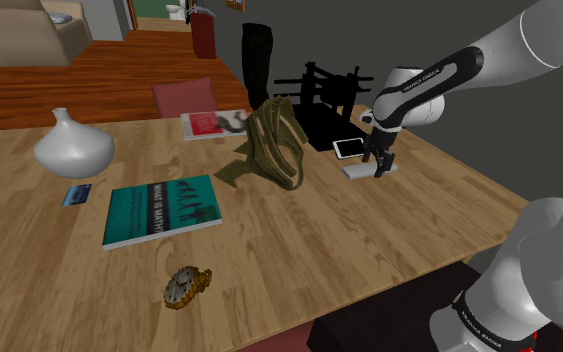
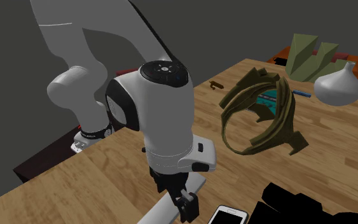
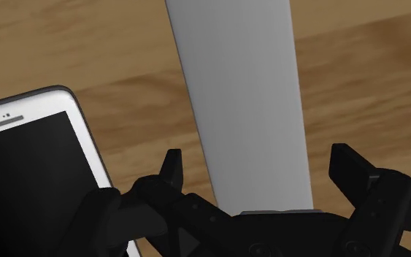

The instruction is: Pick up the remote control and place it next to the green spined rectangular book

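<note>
Pale grey and plain, the remote control lies flat on the wooden surface. It is just beside a white phone, towards the shoulder view's right, and well apart from the green book. Its long axis runs roughly parallel to the phone's long side, crossing the line between the black fingers. These hang low over it, spread wide, one on either side, touching neither edge and holding nothing.
</note>
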`<state>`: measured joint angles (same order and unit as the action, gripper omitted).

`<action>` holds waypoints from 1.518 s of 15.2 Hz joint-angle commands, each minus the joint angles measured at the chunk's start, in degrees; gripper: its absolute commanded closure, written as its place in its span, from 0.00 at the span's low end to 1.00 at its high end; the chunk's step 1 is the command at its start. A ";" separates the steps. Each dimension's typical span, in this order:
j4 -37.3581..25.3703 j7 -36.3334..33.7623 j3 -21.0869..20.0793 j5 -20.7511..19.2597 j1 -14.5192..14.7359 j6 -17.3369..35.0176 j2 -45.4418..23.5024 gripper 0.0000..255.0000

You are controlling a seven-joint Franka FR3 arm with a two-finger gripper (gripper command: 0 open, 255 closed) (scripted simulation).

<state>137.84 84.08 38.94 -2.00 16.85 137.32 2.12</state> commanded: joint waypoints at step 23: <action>-3.97 -3.96 -1.33 -5.23 -0.56 -9.95 7.24 1.00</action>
<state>134.36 80.25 37.69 -6.95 16.36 128.27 8.88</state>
